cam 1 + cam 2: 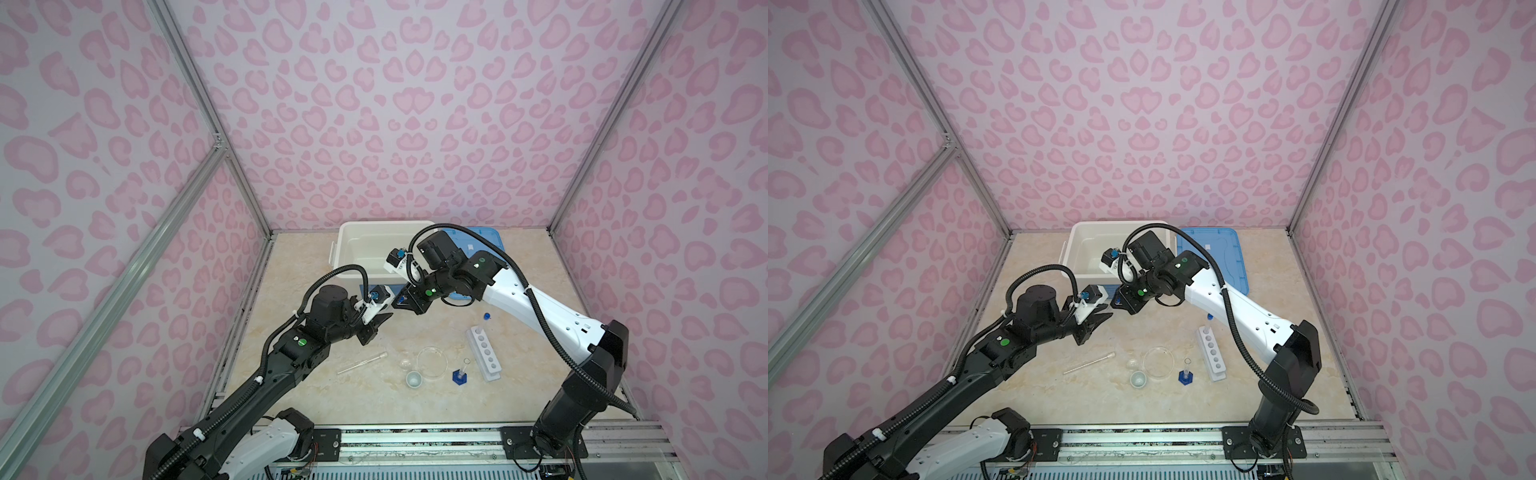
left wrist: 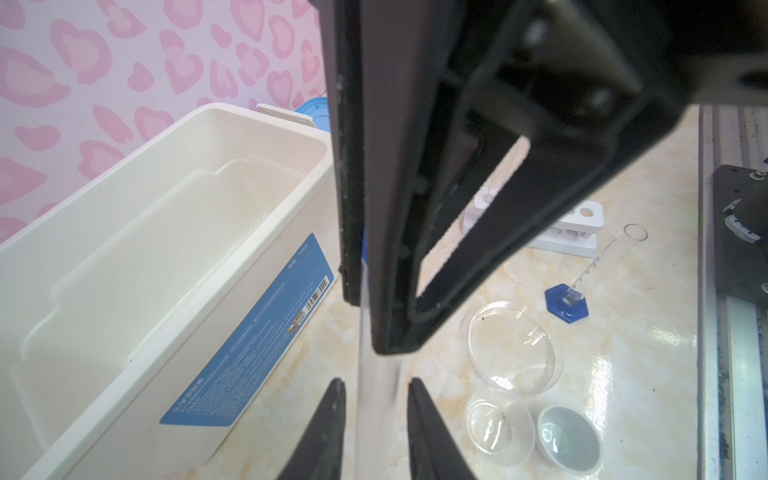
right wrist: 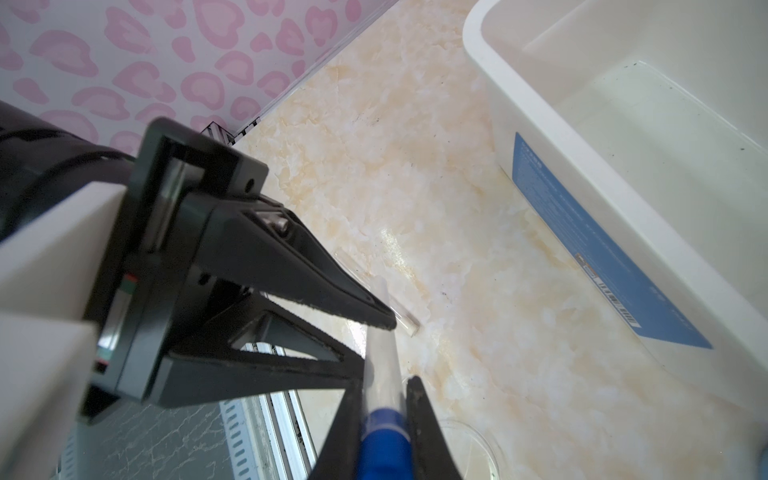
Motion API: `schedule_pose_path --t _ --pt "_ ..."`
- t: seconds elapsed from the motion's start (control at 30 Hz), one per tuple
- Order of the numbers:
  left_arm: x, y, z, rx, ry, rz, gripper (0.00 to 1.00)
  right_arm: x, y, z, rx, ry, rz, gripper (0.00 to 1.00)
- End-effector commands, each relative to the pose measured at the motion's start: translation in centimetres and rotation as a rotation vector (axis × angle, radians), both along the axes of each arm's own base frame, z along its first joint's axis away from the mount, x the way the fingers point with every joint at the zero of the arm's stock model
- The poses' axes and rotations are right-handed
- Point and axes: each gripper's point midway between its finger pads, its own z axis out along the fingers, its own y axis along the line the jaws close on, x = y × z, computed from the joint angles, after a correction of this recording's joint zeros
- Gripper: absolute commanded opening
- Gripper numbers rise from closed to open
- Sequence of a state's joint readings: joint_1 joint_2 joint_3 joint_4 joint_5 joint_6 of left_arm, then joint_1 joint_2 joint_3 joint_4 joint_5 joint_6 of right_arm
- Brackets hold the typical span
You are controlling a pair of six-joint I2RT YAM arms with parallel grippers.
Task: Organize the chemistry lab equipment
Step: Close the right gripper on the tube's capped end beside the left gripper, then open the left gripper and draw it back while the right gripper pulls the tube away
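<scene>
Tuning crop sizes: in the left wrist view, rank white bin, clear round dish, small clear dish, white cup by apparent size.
1. white bin, by far the largest
2. clear round dish
3. small clear dish and white cup: they look about alike, so not ranked

the only print is on a blue label [image 2: 249, 332] on the side of the white bin [image 2: 124, 257], lower centre of the left wrist view: rows of fine white lettering too small to read, and a barcode [image 2: 316, 293] near its upper right end. the small cylinder [image 2: 590, 270] carries tiny scale marks, unreadable.
</scene>
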State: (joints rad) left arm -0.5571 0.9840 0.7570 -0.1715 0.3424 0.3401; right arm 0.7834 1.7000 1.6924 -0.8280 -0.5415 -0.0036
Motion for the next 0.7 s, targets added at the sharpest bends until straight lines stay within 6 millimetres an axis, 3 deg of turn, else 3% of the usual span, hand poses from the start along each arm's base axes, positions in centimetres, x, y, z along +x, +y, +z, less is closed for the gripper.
schedule_pose_path --t 0.0,0.33,0.67 --pt "0.3 -0.1 0.9 -0.024 -0.032 0.006 0.35 0.3 -0.1 -0.2 -0.017 -0.008 -0.009 0.14" --pt "0.7 1.0 2.4 -0.045 -0.095 0.070 0.41 0.5 -1.9 0.0 -0.092 -0.024 -0.059 0.13" --pt "1.9 2.8 5.3 -0.151 -0.133 0.169 0.44 -0.2 -8.5 1.7 -0.295 -0.069 -0.221 0.13"
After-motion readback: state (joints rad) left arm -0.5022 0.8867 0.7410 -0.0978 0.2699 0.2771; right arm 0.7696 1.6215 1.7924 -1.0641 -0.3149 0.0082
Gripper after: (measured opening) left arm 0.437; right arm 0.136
